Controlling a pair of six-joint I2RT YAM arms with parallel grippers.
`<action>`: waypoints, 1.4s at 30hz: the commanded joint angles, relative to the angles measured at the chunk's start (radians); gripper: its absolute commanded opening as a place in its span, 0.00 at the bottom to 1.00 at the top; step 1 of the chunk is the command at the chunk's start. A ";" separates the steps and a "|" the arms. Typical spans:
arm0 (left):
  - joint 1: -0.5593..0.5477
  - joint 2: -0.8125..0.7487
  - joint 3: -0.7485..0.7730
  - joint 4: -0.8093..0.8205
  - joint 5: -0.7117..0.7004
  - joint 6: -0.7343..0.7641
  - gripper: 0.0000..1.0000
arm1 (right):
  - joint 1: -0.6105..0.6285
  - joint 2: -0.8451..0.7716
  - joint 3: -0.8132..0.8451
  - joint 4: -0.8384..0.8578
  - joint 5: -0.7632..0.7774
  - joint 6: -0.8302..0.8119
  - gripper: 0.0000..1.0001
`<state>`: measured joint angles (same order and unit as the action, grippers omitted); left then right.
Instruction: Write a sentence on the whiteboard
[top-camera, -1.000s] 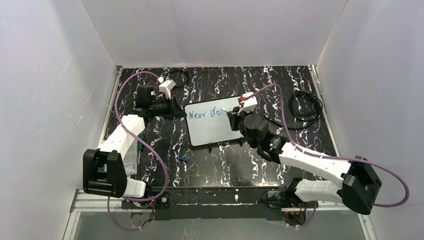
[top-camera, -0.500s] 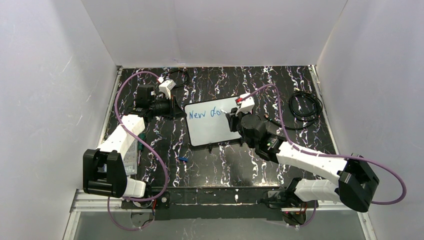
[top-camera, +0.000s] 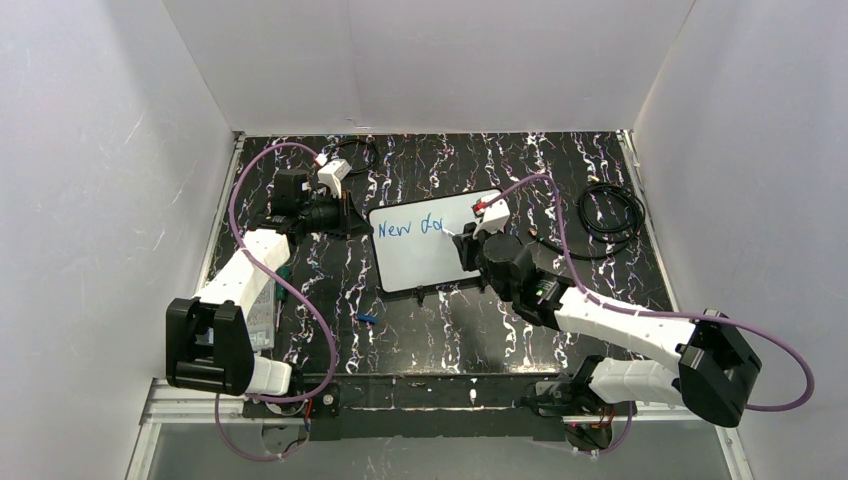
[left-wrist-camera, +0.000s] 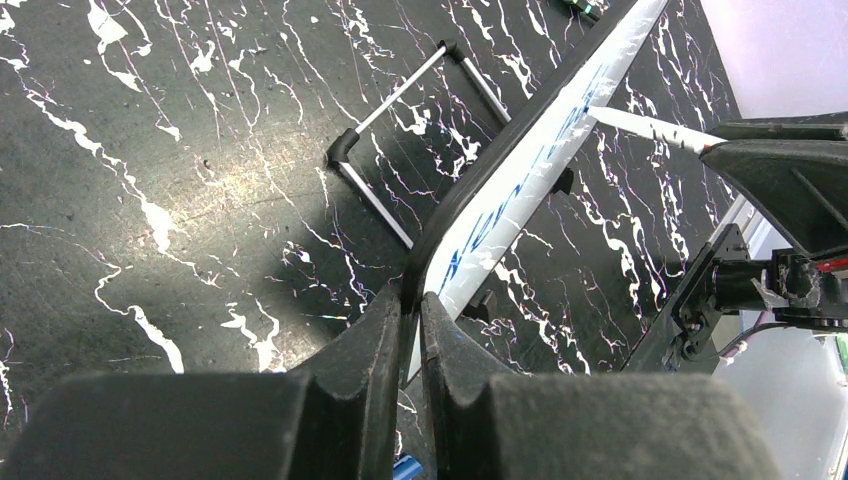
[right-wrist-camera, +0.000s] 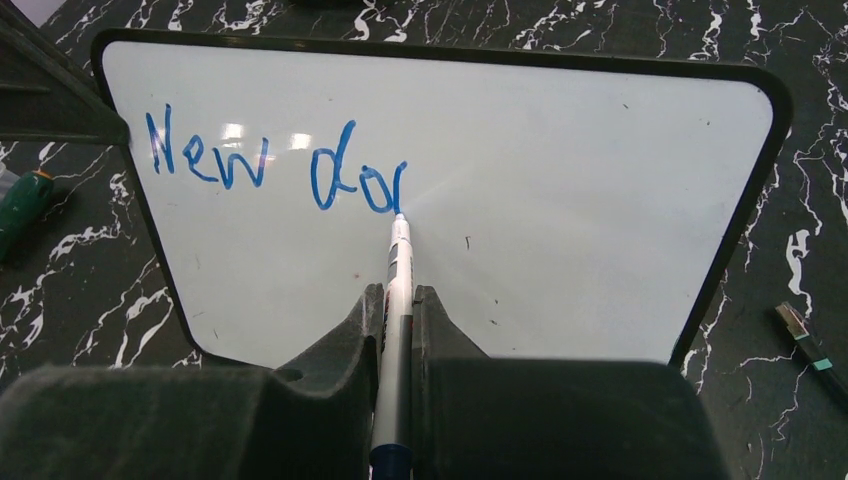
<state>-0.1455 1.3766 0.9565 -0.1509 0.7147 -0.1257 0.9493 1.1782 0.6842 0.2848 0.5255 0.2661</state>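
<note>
Top view: whiteboard sits at centre, held at its 9 o'clock edge by the left gripper; over the last second the right gripper has been shifted slightly and the sentence lengthened beyond "New do". Left wrist: fingers are clenched on the whiteboard's frame. Right wrist: marker is clamped, tip at 12 o'clock touching a fresh third letter, so writing is judged early, mid-word.

Coiled cable crowds the right edge — tabletop open near whiteboard.
</note>
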 joint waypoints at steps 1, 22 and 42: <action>-0.007 -0.041 0.001 -0.015 0.029 0.009 0.00 | -0.006 -0.027 -0.021 -0.032 0.051 0.008 0.01; -0.008 -0.043 0.000 -0.015 0.028 0.009 0.00 | -0.006 0.013 0.052 0.066 0.044 -0.056 0.01; -0.008 -0.044 0.001 -0.015 0.027 0.009 0.00 | -0.008 -0.065 0.028 0.040 0.079 -0.073 0.01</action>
<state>-0.1463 1.3754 0.9565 -0.1539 0.7177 -0.1230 0.9482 1.1282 0.6964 0.3069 0.5617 0.2111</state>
